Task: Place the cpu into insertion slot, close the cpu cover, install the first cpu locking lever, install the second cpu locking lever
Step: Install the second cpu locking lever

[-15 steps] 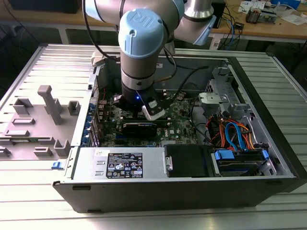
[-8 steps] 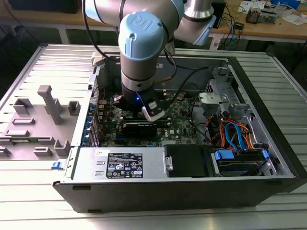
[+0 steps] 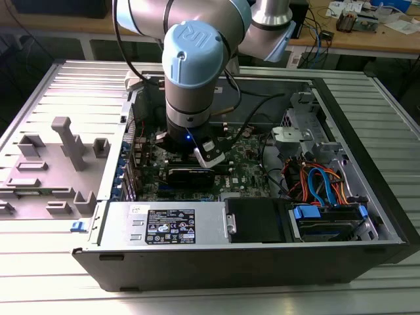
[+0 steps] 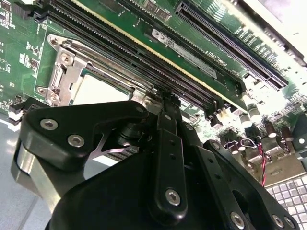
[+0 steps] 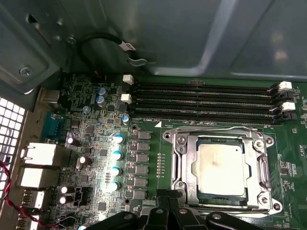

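The cpu, a pale silver square, lies flat in the insertion slot on the green board. The silvery cpu cover is down around it, and the chip shows through its window. A thin wire lever runs along the slot's side facing the memory slots. My gripper looks shut with nothing between its fingers, right at the cover's corner. In the second wrist view my gripper points at the cover's edge beside the cpu. In the exterior view my gripper is low inside the computer case.
Several long black memory slots run beside the socket. Capacitors and rear port housings stand on its other side. The case wall rises close behind. A power supply and drive cables fill the case; a grey fixture sits at the exterior view's left.
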`<state>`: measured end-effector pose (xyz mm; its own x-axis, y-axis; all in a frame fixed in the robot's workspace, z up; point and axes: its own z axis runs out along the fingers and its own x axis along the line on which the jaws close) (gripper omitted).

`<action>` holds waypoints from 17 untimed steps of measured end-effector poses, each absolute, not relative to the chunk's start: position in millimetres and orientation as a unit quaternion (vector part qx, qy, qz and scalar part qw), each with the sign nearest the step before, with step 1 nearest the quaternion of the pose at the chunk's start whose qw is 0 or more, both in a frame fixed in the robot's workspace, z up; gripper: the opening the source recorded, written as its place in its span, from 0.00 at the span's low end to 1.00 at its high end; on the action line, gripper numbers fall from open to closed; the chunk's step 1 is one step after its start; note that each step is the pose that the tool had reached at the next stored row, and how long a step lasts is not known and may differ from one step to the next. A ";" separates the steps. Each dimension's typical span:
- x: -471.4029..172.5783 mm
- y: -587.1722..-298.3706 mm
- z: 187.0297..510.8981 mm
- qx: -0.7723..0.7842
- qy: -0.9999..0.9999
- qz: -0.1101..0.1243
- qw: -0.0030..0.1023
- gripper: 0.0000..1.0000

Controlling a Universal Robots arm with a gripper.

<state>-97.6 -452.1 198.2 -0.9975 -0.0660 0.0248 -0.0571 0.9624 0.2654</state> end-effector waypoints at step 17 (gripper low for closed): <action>-98.7 -451.6 221.1 0.031 -0.993 -0.110 0.018 0.11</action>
<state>-98.7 -451.6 221.1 -0.9975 -0.0649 0.0281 -0.0572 0.9740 0.2194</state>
